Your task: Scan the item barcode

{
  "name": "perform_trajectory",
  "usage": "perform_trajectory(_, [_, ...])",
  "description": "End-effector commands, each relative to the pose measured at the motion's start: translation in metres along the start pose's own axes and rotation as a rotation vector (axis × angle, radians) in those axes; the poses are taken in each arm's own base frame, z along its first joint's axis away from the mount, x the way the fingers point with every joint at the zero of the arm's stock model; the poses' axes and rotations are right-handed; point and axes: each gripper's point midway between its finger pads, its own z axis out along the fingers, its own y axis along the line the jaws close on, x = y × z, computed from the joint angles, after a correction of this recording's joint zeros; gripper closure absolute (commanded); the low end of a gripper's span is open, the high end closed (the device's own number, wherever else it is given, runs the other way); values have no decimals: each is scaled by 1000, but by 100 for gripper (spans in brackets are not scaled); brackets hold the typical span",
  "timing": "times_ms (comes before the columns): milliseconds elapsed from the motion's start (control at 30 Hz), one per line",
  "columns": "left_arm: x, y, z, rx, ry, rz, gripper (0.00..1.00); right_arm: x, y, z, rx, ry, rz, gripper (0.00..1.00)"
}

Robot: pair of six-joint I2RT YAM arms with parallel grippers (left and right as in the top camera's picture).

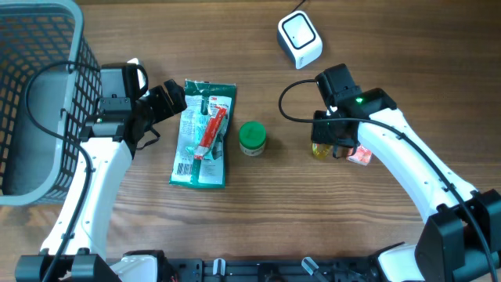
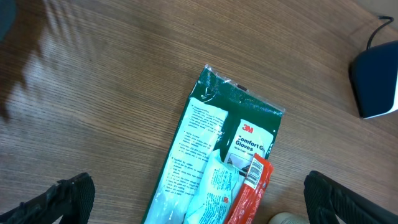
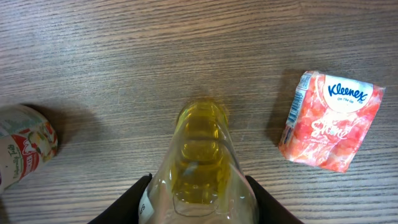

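Note:
A clear bottle of yellow liquid (image 3: 199, 155) stands upright on the wooden table, its top pointing up toward the right wrist camera. My right gripper (image 3: 198, 205) is shut on its body, one black finger pressed to each side; from overhead the arm hides most of the bottle (image 1: 319, 150). No barcode shows on it. The white scanner (image 1: 300, 39) stands at the back of the table, above and left of my right gripper (image 1: 333, 145). My left gripper (image 1: 168, 98) hangs wide open over the top end of a green glove pack (image 2: 217, 155), holding nothing.
A red-and-white packet (image 1: 211, 129) lies on the glove pack (image 1: 202, 133). A green-lidded jar (image 1: 252, 138) stands mid-table. A pink Kleenex pack (image 3: 329, 121) lies just right of the bottle. A grey mesh basket (image 1: 70, 47) fills the far left.

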Motion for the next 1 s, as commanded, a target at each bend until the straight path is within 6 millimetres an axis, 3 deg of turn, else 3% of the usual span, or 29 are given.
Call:
perform_trajectory(0, [-9,-5,-7,21,-27,6,0,1,1,-6,-11,-16,-2,63])
perform_trajectory(267, [-9,-5,-7,21,-27,6,0,1,1,-6,-11,-16,-2,69])
perform_trajectory(967, [-9,-5,-7,21,-27,6,0,1,1,-6,-11,-14,-3,69])
